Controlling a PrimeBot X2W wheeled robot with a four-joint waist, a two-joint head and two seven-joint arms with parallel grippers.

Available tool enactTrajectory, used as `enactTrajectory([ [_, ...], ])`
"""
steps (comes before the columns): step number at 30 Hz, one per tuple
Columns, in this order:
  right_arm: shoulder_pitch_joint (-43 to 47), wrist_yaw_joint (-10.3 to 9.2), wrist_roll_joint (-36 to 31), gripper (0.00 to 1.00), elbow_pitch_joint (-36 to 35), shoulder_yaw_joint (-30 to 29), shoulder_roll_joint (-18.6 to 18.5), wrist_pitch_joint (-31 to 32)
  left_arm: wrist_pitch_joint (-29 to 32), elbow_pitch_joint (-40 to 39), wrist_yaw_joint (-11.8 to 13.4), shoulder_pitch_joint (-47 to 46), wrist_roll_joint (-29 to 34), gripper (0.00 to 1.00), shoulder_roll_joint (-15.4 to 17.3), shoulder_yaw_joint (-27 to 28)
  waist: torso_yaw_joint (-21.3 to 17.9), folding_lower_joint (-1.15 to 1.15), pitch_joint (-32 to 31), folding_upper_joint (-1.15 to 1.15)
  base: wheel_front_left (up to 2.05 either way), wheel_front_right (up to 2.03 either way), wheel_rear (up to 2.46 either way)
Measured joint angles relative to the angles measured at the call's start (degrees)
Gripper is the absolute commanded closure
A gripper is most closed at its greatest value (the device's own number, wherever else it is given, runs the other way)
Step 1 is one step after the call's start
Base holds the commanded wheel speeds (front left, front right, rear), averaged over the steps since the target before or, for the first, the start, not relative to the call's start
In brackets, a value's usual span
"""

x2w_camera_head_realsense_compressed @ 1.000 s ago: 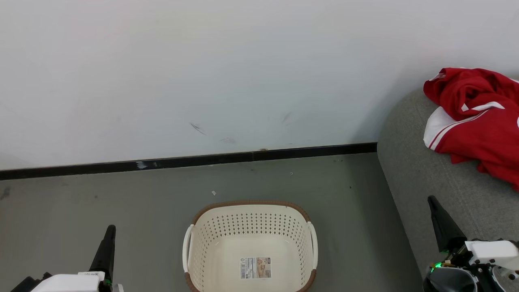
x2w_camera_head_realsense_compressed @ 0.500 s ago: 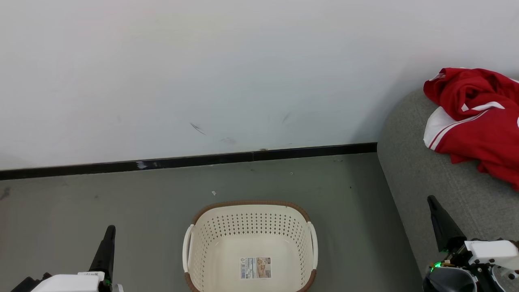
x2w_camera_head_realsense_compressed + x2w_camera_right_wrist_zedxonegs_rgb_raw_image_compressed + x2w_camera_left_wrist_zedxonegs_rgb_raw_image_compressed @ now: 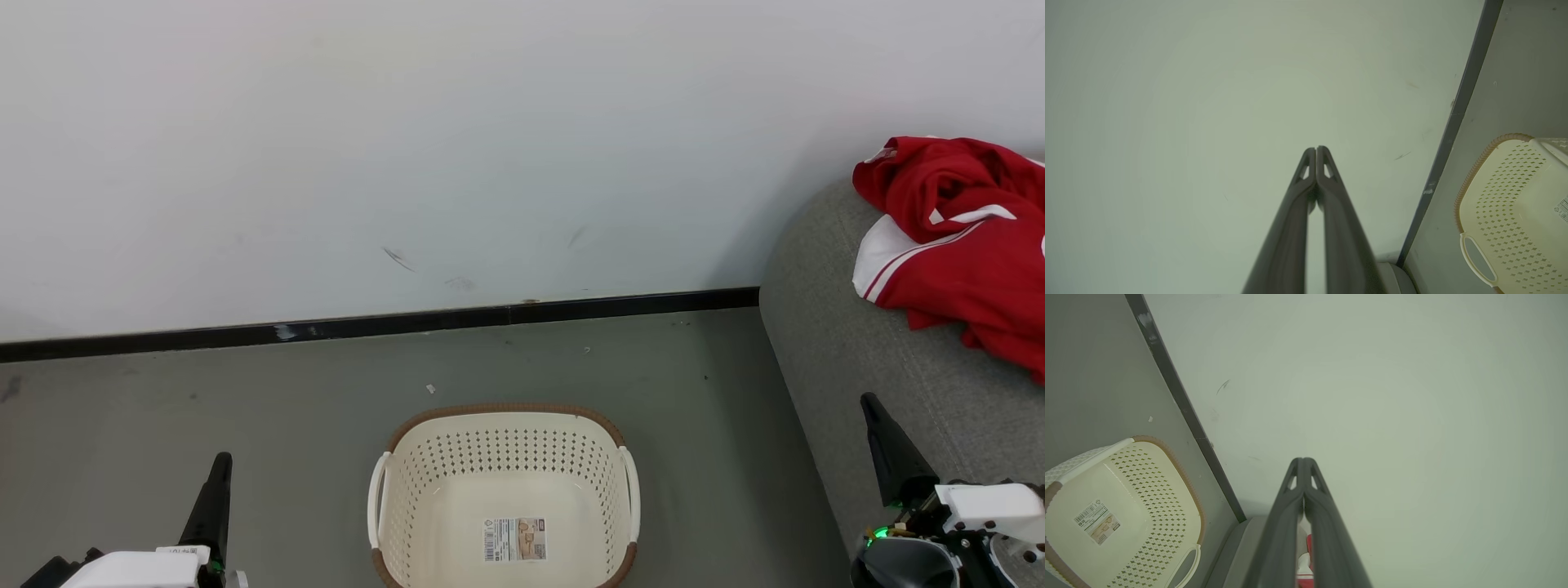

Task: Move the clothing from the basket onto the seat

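In the last second almost nothing has changed. The basket [image 3: 506,453] stands at the same place, lower centre of the head view, on the floor [image 3: 245,392]. There is no garment in it, and only the sticker [image 3: 514,539] shows on its bare bottom. The clothing [image 3: 963,245] lies as before, a red heap with white bands at the right edge, on top of the seat [image 3: 849,359]. Its folds look the same as a second ago, so nothing is sliding off.

The two hands have not moved either. The left hand [image 3: 220,467] stays at the lower left, over the floor and well apart from the basket. The right hand [image 3: 872,406] stays at the lower right, in front of the seat and well apart from the clothing. Both point up the frame. In each wrist view the two dark fingers are pressed together up to the tips, with nothing between them, against the pale wall.

For the task, I judge that the moving is finished: the basket has given up what it held, the clothing rests on the seat, and the arms seem to be at rest. One doubt remains. The heap runs out of the frame at the right, so I cannot tell if every piece lies fully on the seat.
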Motion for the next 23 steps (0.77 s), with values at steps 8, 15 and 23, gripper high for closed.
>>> enactTrajectory([
  [8, 0.0, 0.0, 0.0, 1.0, 0.0, 0.0, 0.0, 0.0, 0.0, 0.0, 0.0, 0.0, 0.0, 1.0, 0.0, 0.0, 0.0, 0.0, 0.0, 0.0, 0.0, 0.0, 0.0],
  [15, 0.0, 0.0, 0.0, 1.0, -0.1, 0.1, 0.0, 0.0, 0.0, 0.0, 0.0, 0.0, 0.0, 1.0, 0.0, 0.0, 0.0, 0.0, 0.0, 0.0, 0.0, 0.0, 0.0],
  [23, 0.0, 0.0, 0.0, 1.0, -0.1, 0.1, 0.0, -0.1, 0.0, 0.1, 0.0, 0.0, 0.0, 1.0, 0.0, 0.1, 0.0, -0.01, 0.0, 0.0, 0.0, 0.0, 0.0],
])
